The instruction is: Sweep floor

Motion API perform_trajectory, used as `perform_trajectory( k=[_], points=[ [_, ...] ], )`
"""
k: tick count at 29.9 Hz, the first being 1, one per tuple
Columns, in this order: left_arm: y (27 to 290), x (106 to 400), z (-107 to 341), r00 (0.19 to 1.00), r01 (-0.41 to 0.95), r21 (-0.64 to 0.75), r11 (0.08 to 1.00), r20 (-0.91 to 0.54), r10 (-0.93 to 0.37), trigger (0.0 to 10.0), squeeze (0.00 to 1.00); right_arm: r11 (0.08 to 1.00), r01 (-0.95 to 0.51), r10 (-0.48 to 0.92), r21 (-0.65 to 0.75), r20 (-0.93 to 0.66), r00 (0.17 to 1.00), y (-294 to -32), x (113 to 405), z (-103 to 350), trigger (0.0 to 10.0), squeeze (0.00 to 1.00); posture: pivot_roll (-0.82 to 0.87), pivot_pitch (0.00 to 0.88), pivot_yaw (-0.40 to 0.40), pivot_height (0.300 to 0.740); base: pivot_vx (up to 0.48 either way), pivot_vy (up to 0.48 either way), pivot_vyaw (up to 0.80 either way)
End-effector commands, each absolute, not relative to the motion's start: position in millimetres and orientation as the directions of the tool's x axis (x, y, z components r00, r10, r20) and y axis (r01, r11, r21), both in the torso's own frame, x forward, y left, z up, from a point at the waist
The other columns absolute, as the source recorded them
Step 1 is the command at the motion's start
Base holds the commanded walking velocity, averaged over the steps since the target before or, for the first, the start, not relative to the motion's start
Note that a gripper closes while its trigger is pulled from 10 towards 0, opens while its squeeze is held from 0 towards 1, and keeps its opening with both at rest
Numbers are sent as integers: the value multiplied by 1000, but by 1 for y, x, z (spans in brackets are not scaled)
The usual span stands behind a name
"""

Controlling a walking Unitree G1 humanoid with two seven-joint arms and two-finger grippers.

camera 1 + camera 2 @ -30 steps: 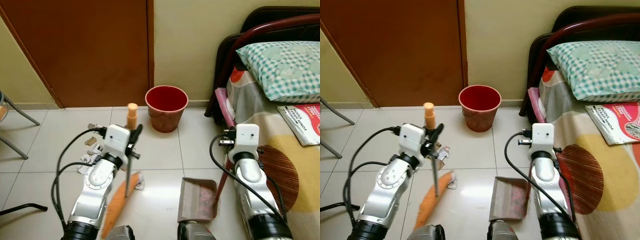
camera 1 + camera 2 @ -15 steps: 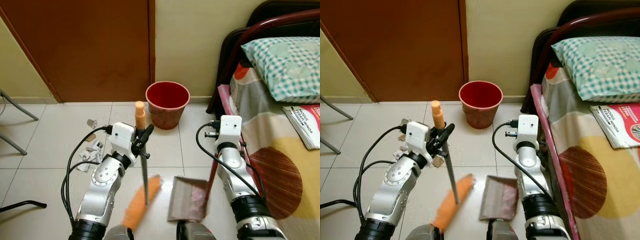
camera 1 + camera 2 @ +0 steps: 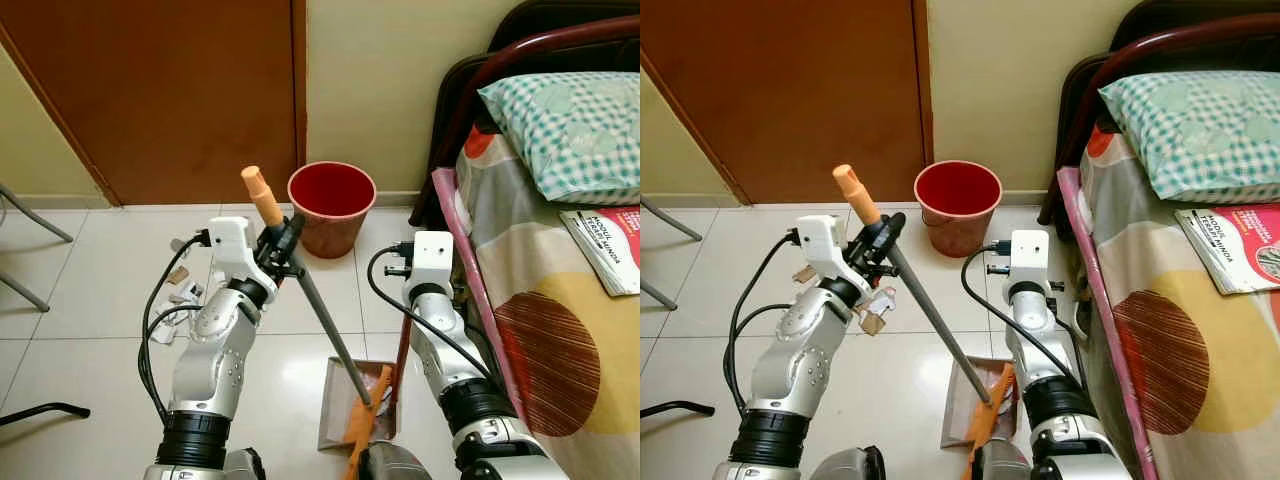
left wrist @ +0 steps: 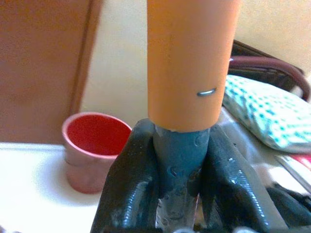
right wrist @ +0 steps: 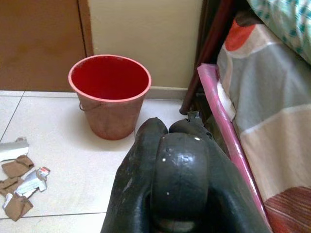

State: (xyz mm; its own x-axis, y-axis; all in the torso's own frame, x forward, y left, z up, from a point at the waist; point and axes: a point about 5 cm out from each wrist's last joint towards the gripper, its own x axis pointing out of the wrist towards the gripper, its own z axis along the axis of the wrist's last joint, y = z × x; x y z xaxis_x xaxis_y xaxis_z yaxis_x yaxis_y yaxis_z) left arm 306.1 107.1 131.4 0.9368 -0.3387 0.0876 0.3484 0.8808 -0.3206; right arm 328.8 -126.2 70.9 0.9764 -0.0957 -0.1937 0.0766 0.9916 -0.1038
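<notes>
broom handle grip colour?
Orange grip on a grey shaft, clearest in the left wrist view.

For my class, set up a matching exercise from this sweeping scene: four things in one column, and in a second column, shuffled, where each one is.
Things:
1. red bucket
2. dustpan
3. paper scraps
4. pillow

Places:
A. on the bed
B. on the floor between the two arms, with the broom head in it
C. on the tiles on the robot's left, beside the left arm
D. against the wall, next to the door

Pairs: 1-D, 2-B, 3-C, 4-A
</notes>
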Motion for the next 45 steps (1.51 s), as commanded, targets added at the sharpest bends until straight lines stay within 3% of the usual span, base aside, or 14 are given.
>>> perform_trajectory(
  k=[1, 8, 16, 26, 45],
  points=[
    [121, 310, 155, 937, 337, -262, 905, 189, -294, 10000, 0, 991, 53, -75, -126, -172, 982, -126, 328, 73, 10000, 0, -21, 121, -33, 740, 0, 0, 0],
    [158, 304, 154, 959, 260, -186, 947, 162, -231, 10000, 0, 982, 141, -159, -126, -140, 977, -163, 318, 74, 10000, 0, -17, 123, -30, 740, 0, 0, 0],
    [178, 288, 134, 973, 224, -110, 968, 81, -216, 10000, 0, 971, 195, -215, -136, -155, 964, -194, 298, 65, 10000, 0, -19, 122, -21, 740, 0, 0, 0],
    [188, 260, 100, 990, 140, -3, 990, -16, -140, 10000, 0, 984, 174, -175, -20, -61, 983, -202, 279, 77, 10000, 0, -8, 85, -18, 740, 0, 0, 0],
    [191, 264, 112, 991, 108, 136, 985, 64, -117, 10000, 0, 991, 134, -135, -28, -21, 991, -201, 283, 88, 10000, 0, -6, 56, -19, 740, 246, 0, 0]
  ],
)
